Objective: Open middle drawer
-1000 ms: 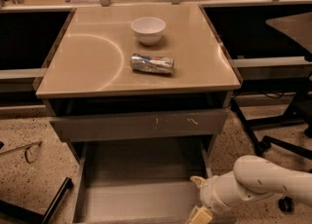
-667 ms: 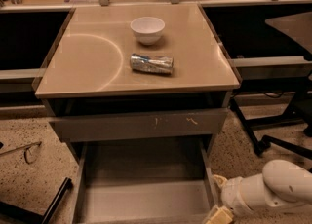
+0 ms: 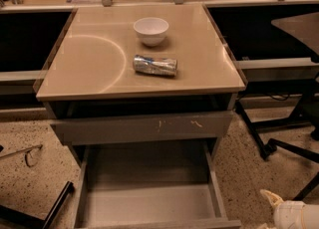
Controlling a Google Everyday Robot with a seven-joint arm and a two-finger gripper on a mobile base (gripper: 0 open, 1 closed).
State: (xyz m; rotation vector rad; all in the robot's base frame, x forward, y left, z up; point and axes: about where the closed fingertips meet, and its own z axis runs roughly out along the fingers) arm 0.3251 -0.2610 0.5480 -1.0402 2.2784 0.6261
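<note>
The middle drawer [image 3: 149, 203] stands pulled far out below the cabinet, and its grey box interior is open to view and holds nothing. Its front panel [image 3: 164, 223] lies at the bottom edge of the view. Above it is the taller grey front with pale scratch marks [image 3: 142, 127], pulled out only slightly. My gripper [image 3: 271, 199] is at the bottom right corner, to the right of the open drawer and apart from it. Only its pale tip and a bit of the white arm [image 3: 299, 216] show.
A white bowl [image 3: 151, 30] and a crushed can [image 3: 155, 65] lie on the beige tabletop [image 3: 89, 58]. Black chair legs [image 3: 279, 146] spread over the floor at right. A black bar [image 3: 57, 205] and a thin wire loop [image 3: 27, 154] lie on the floor at left.
My arm has moved right and slightly up, away from the drawer's front right corner, and is now mostly out of view. The drawer has stayed open.
</note>
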